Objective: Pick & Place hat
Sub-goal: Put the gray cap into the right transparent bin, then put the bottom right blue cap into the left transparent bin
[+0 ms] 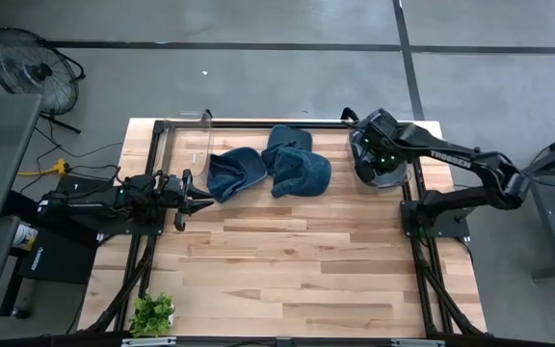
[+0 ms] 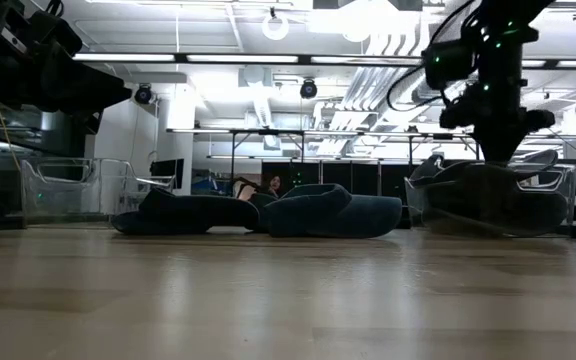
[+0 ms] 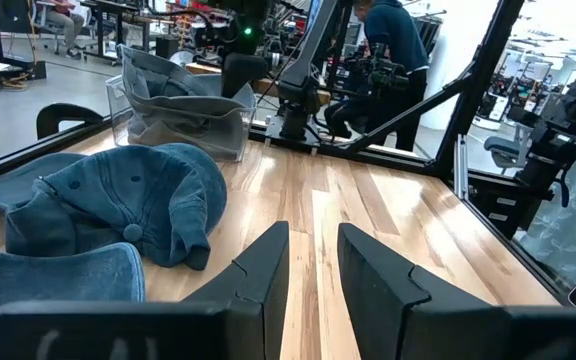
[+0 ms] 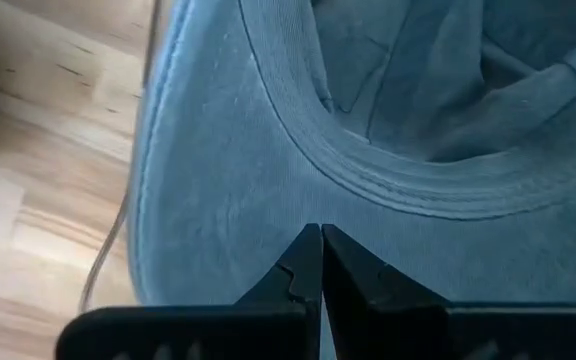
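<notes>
Overhead, right pincer (image 4: 320,262) pinched together on brim of blue hat (image 4: 268,170) in clear bin (image 2: 488,200) at far right of counter (image 1: 297,260). Left pincer (image 3: 313,262) slightly parted, empty, raised beside two more blue hats (image 1: 270,170).

The worktop (image 1: 297,260) is made of light wooden planks inside a dark frame. Near its far edge two blue hats lie side by side, touching: one hat (image 1: 236,172) to the left, the other hat (image 1: 299,166) to the right. A clear bin (image 1: 189,140) stands at the far left, and a second clear bin (image 2: 488,200) with hats at the far right. A small green plant (image 1: 152,313) is at the near left corner.
</notes>
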Robot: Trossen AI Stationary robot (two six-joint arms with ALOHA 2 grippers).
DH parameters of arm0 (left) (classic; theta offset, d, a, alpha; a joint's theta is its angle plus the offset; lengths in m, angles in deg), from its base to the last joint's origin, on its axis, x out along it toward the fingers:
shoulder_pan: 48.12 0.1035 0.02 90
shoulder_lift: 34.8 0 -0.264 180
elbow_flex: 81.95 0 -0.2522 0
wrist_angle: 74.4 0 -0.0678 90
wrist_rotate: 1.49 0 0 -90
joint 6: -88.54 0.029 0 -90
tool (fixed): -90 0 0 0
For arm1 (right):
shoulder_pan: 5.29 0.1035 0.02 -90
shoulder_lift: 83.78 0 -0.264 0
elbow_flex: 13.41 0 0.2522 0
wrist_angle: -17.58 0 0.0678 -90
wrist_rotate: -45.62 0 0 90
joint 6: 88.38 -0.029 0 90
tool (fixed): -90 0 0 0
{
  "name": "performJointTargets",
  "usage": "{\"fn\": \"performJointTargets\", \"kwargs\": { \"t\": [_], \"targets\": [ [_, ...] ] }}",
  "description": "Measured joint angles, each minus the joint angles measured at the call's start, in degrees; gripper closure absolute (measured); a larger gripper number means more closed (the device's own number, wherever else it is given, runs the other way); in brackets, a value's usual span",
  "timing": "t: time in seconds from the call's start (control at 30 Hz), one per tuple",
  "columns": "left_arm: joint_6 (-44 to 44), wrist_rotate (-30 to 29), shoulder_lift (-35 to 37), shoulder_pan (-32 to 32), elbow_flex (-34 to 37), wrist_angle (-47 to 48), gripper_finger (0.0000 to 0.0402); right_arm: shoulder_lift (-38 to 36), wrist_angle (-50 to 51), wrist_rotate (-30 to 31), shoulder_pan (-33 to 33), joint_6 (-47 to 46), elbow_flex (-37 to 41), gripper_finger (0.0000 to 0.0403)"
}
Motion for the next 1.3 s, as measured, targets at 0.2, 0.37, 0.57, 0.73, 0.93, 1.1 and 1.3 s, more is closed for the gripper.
{"fn": "performJointTargets", "kwargs": {
  "t": [0.2,0.37,0.57,0.73,0.93,1.1,1.3],
  "targets": [
    [0.0,0.0,0.0,0.0,0.0,0.0,0.0314,5.1,-1.2,-0.4,-1.1,0.8,0.0,0.0402],
    [0.0,0.0,0.0,0.0,0.0,0.0,0.0314,9.0,-4.3,-2.0,-1.6,1.3,0.0,0.0402],
    [0.0,0.0,0.0,0.0,0.0,0.0,0.0314,12.8,-6.1,-4.0,-1.8,2.6,0.0,0.0403],
    [0.0,0.0,0.0,0.0,0.0,0.0,0.0314,12.4,-6.0,-4.0,-1.8,3.8,0.0,0.0403],
    [0.0,0.0,0.0,0.0,0.0,0.0,0.0314,7.7,-5.7,-3.5,-1.8,3.8,0.0,0.0403],
    [0.0,0.0,0.0,0.0,0.0,0.0,0.0314,1.7,-5.1,-3.8,-1.8,3.8,0.0,0.0403],
    [0.0,0.0,0.0,0.0,0.0,0.0,0.0314,-4.9,-5.1,-7.8,-0.9,3.7,0.0,0.0391]
  ]
}}
